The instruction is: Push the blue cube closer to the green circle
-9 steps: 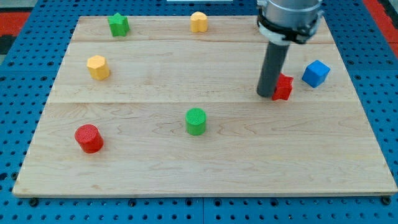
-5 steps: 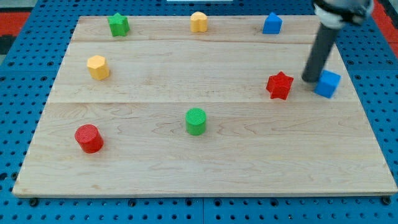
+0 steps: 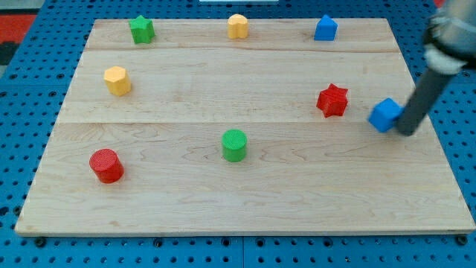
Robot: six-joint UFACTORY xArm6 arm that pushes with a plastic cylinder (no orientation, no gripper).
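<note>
The blue cube sits near the board's right edge, right of the red star. The green circle, a short cylinder, stands near the board's middle, well to the cube's left and a little lower. My dark rod comes down from the view's upper right. My tip rests just right of the blue cube and slightly below it, touching or nearly touching its right side.
A green star, a yellow heart and a second blue block line the board's top. A yellow hexagon and a red cylinder stand at the left. Blue pegboard surrounds the wooden board.
My tip moved from left of the red star, past the blue cube's left side, around to its right. The blue cube shifted downward and slightly left. The red star barely moved.
</note>
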